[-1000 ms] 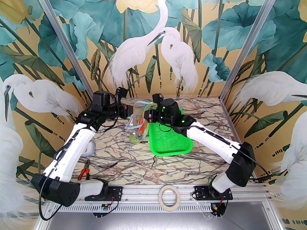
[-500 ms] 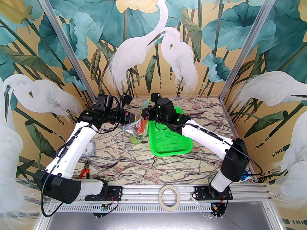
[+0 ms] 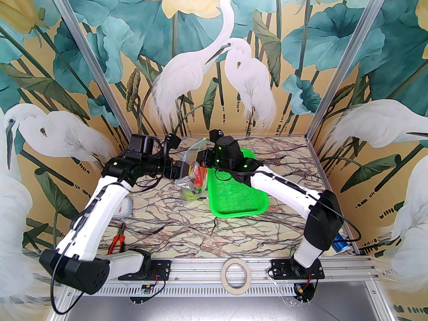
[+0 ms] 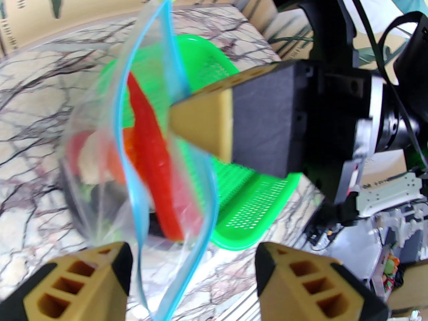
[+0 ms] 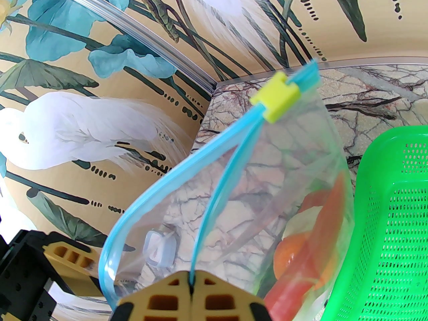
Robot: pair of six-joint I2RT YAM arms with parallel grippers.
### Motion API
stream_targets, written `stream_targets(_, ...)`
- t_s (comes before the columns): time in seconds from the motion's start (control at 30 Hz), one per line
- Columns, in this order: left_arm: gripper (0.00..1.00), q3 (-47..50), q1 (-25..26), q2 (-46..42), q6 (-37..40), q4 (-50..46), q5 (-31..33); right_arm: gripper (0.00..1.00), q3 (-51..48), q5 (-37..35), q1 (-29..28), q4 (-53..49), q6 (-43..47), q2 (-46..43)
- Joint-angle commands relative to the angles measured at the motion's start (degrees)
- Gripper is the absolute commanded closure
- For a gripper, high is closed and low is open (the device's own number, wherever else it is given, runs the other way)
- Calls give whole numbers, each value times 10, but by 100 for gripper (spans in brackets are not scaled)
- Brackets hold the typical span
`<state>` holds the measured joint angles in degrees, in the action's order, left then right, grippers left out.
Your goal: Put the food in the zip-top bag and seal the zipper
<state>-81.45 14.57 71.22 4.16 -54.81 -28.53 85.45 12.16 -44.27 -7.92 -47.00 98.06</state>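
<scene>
Firstly, zip-top bag (image 3: 188, 179): hung upright between both grippers, just left of the green basket (image 3: 234, 196), its lower end down by the marble table (image 3: 187, 226).
Food (image 4: 150, 166): sat inside the bag; a long red chili, an orange piece (image 5: 291, 256) and pale and green pieces showed through the plastic, blurred.
Zipper (image 5: 200, 152): was unsealed; its two blue strips spread apart and met only at the yellow slider (image 5: 276, 100) on the far upper corner.
Right gripper (image 5: 191, 284): was clenched, fingers pressed together on one blue strip of the zipper.
Left gripper (image 4: 192, 269): was released, fingers (image 4: 93, 279) spread wide, the bag's near edge hanging between them; contact could not be told.
Elsewhere: orange-handled pliers (image 3: 117, 239) and a tape ring (image 3: 235, 274) lay near the arm bases, well apart from the bag.
</scene>
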Motion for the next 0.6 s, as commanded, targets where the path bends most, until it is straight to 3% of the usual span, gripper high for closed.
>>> stream_targets(0.0,34,8,-2,-30,6,-36,54,100,24,-5,-1,11,-9,10)
stream_targets(0.3,33,47,9,-48,12,-64,112,100,36,8,-1,21,-20,23)
stream_targets(0.57,38,58,71,-42,13,-70,202,100,48,12,-1,17,-24,31)
